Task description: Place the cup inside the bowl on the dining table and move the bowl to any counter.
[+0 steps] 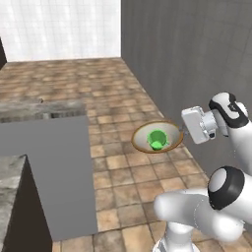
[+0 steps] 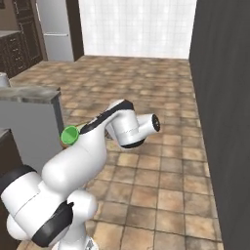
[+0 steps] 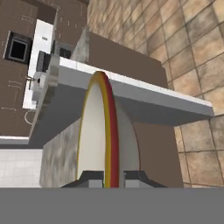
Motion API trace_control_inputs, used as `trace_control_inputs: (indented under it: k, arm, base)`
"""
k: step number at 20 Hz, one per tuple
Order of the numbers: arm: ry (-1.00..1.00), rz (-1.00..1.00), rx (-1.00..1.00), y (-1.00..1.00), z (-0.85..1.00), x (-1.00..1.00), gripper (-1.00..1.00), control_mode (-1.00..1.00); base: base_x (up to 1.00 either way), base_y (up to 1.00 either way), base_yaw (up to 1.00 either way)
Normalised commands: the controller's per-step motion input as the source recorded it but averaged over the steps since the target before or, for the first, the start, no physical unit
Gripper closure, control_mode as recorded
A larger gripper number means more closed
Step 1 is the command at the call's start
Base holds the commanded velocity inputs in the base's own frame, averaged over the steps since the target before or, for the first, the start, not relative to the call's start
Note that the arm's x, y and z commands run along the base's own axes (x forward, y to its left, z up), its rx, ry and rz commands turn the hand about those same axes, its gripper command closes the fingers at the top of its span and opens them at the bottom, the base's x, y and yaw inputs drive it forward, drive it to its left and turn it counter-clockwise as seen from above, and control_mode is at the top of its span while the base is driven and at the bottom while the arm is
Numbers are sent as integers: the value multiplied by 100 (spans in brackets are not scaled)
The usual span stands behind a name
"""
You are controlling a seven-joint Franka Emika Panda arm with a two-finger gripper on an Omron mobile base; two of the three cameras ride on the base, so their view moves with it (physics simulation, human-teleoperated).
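I see a floor [image 1: 123, 167] of brown and tan tiles running back to a white tiled wall [image 1: 59, 27], with a dark grey wall [image 1: 197, 59] close on the right of the left base view. A grey block with a veined marble top [image 1: 39, 109] stands at the left, and in the right base view a tall steel fridge [image 2: 56, 27] and dark cabinets [image 2: 22, 29] sit in the far left corner.

My arm holds the bowl [image 1: 147, 134] up in the air, well above the floor, beside the dark wall. The bowl is tilted, its cream inside facing the left base camera, its tan rim all round. The cup [image 1: 157, 140] lies inside it, bright green, mouth towards the camera, resting low in the bowl. In the right base view the cup's green rim [image 2: 69, 136] peeks out just left of my forearm.

My claw [image 3: 108, 177] is clamped on the bowl's rim at its right side; in the hand view the rim [image 3: 107, 131] rises edge-on straight up between the two fingertips [image 3: 89, 176], which press it from either side.
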Motion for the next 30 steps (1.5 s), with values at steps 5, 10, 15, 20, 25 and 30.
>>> trace_control_inputs:
  k: [5,10,15,20,25,30]
  arm:
    - [0,0,0,0,0,0,100,100]
    - [0,0,0,0,0,0,100,100]
    - [0,0,0,0,0,0,100,100]
    - [0,0,0,0,0,0,100,100]
    - [0,0,0,0,0,0,100,100]
    - [0,0,0,0,0,0,100,100]
  base:
    - [50,-72,0]
    - [45,-61,0]
    - [38,-52,0]
    - [40,-37,1]
    - [47,-19,1]
    - [55,-12,0]
